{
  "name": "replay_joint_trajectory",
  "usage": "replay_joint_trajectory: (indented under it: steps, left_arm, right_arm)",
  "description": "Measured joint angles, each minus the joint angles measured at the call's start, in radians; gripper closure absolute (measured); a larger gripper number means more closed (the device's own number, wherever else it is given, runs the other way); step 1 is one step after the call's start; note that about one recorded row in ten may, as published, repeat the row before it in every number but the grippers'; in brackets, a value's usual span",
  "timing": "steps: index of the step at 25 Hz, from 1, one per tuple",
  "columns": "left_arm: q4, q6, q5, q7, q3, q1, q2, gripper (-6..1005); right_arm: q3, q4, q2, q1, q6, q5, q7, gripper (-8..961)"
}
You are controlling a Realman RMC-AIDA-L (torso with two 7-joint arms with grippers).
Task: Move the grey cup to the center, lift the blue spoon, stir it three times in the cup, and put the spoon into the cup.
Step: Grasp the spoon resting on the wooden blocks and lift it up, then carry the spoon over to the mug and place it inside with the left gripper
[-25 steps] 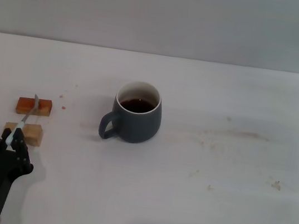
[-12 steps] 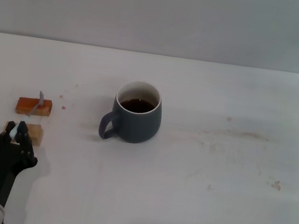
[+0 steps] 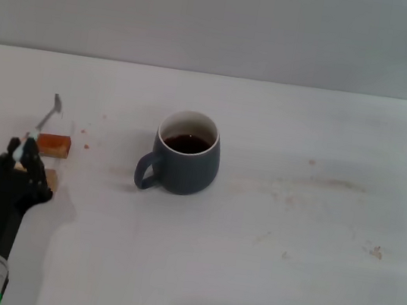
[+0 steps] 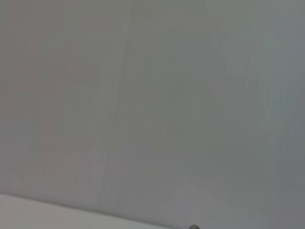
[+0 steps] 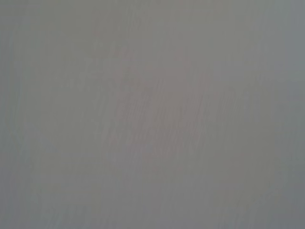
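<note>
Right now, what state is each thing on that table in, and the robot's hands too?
grey cup: upright mid-table, dark liquid inside, handle toward the robot's left.
blue spoon: lifted off the blocks, tilted, bowl end up, gripped by its handle.
left gripper: shut on the spoon.
wooden blocks: lying on the table, nothing resting on them.
right gripper: not in view.

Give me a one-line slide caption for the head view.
Left hand holds the blue spoon raised above two wooden blocks, left of the grey cup.

Blank grey wall (image 4: pixel 152 95); pale table edge (image 4: pixel 38 210) below.
</note>
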Motion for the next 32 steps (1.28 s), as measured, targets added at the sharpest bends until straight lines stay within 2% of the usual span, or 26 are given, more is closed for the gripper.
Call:
replay_joint_trajectory:
  steps: [2,5,6,7,9,10,11,12,13,14,15,16,17,19,21,25,26,27,29,30,31,32]
  left_arm:
    - [-0.019,0.017,0.008,0.003,-0.006,-0.001,0.006,854]
    - [-0.081,0.018,0.039,0.004,-0.028,0.006,0.038,854]
    - [-0.141,0.003,0.059,0.005,-0.045,0.012,0.071,853]
    - [-0.141,0.003,0.059,0.005,-0.045,0.012,0.071,853]
    - [-0.228,-0.032,0.078,0.005,-0.063,0.023,0.120,853]
    - [-0.279,-0.067,0.086,0.006,-0.077,0.031,0.150,853]
    - [-0.363,-0.144,0.100,0.006,-0.111,0.048,0.199,853]
    - [-0.363,-0.144,0.100,0.006,-0.111,0.048,0.199,853]
    - [-0.449,-0.232,0.127,0.006,-0.156,0.075,0.238,853]
    - [-0.499,-0.293,0.154,0.007,-0.190,0.096,0.256,853]
    - [-0.499,-0.293,0.154,0.007,-0.190,0.096,0.256,852]
    - [-0.591,-0.419,0.210,0.008,-0.273,0.141,0.275,852]
    - [-0.591,-0.419,0.210,0.008,-0.273,0.141,0.275,852]
    - [-0.676,-0.558,0.270,0.009,-0.368,0.188,0.271,852]
    - [-0.766,-0.745,0.339,0.010,-0.481,0.233,0.250,852]
    - [-0.915,-1.092,0.467,0.013,-0.676,0.283,0.162,851]
    - [-0.999,-1.333,0.523,0.042,-0.800,0.285,0.084,851]
    - [-0.999,-1.333,0.523,0.042,-0.800,0.285,0.084,851]
    - [-1.055,-1.490,0.539,0.086,-0.884,0.273,0.030,851]
    - [-1.080,-1.565,0.540,0.107,-0.923,0.261,0.010,851]
    - [-1.114,-1.678,0.538,0.124,-0.971,0.229,-0.001,851]
    - [-1.114,-1.678,0.538,0.124,-0.971,0.229,-0.001,850]
  right_arm:
    - [0.001,0.000,0.000,-0.001,0.000,0.000,0.000,910]
    - [0.002,0.000,0.000,-0.003,0.000,0.000,0.000,909]
    - [0.002,0.000,0.000,-0.003,0.000,0.000,0.000,909]
    - [0.002,0.000,0.000,-0.003,0.000,0.000,0.000,909]
    - [0.002,0.000,0.000,-0.004,0.000,0.000,0.000,909]
    - [0.002,0.000,0.000,-0.005,0.000,0.000,0.000,909]
    - [0.002,0.000,0.000,-0.005,0.000,0.000,0.000,909]
    - [0.002,0.000,0.000,-0.005,0.000,0.000,0.000,909]
    - [0.001,0.000,0.000,-0.005,0.000,0.000,0.000,909]
    - [0.002,0.000,0.000,-0.006,0.000,0.000,0.000,910]
    - [0.001,0.000,0.001,-0.006,0.000,0.001,0.000,910]
    - [0.001,0.000,0.002,-0.007,0.000,0.003,0.000,910]
    - [0.001,0.000,0.002,-0.007,0.000,0.003,0.000,910]
    - [0.001,0.000,0.002,-0.008,0.000,0.005,0.000,910]
    - [0.001,0.000,0.004,-0.009,0.000,0.007,0.000,909]
    - [0.002,0.000,0.008,-0.009,0.000,0.008,0.003,909]
    - [0.004,0.000,0.010,-0.009,0.000,0.008,0.003,909]
    - [0.004,0.000,0.010,-0.009,0.000,0.008,0.003,910]
    - [0.007,0.000,0.012,-0.009,0.000,0.009,0.003,910]
    - [0.010,0.000,0.013,-0.009,0.000,0.009,0.003,910]
    - [0.012,-0.001,0.016,-0.010,0.000,0.009,0.003,910]
    - [0.012,-0.001,0.016,-0.010,0.000,0.009,0.003,909]
